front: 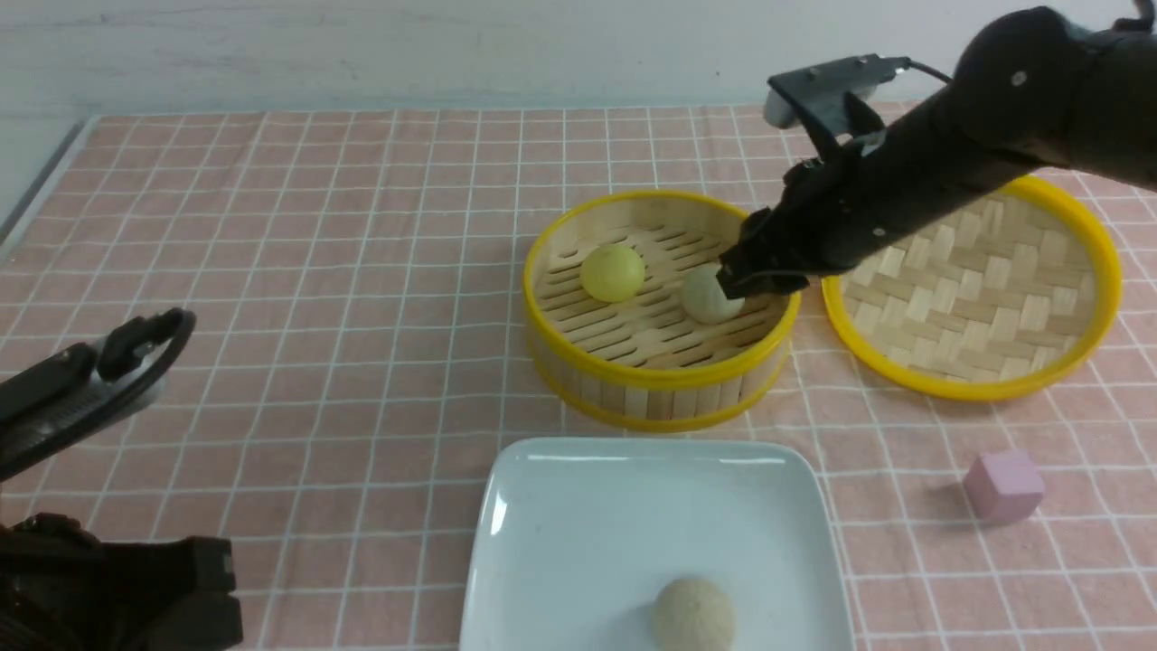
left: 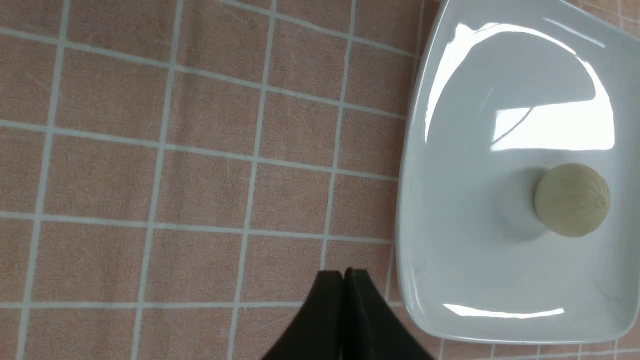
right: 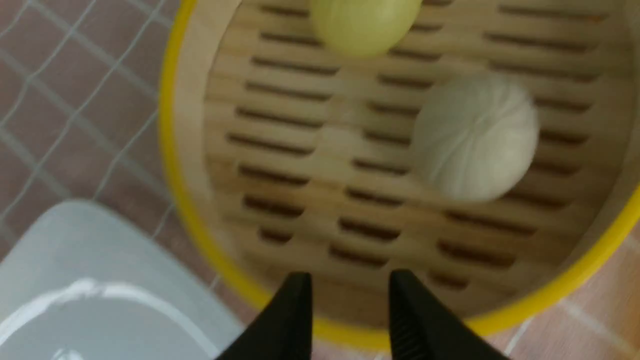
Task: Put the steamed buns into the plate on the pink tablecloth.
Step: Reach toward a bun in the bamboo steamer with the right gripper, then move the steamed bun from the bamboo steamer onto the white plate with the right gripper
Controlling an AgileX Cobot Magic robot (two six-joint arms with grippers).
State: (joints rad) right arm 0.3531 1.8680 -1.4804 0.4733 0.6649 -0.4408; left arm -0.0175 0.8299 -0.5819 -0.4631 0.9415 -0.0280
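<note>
Front view: got right fingers (right: 300,305) above the steamer basket (front: 633,366), spread apart, nothing between them, tips above and short of a greyish bun (front: 710,298). Seeing pale yellow bun (front: 613,272) in the same basket, apart from the grey one. Second greyish bun (front: 693,615) already on the plate (front: 560,542), near its front edge. Left fingers (left: 327,305) pressed together, empty, over the pink tablecloth (front: 316,271) just beside the plate. Woven lid (front: 976,271) flat on the bench right of basket; pink cube (front: 1003,486) near plate's right side.

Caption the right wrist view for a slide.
Parted black fingers at yellow-rimmed round bamboo steamer basket holding greyish-beige bun and pale yellow bun.
</note>
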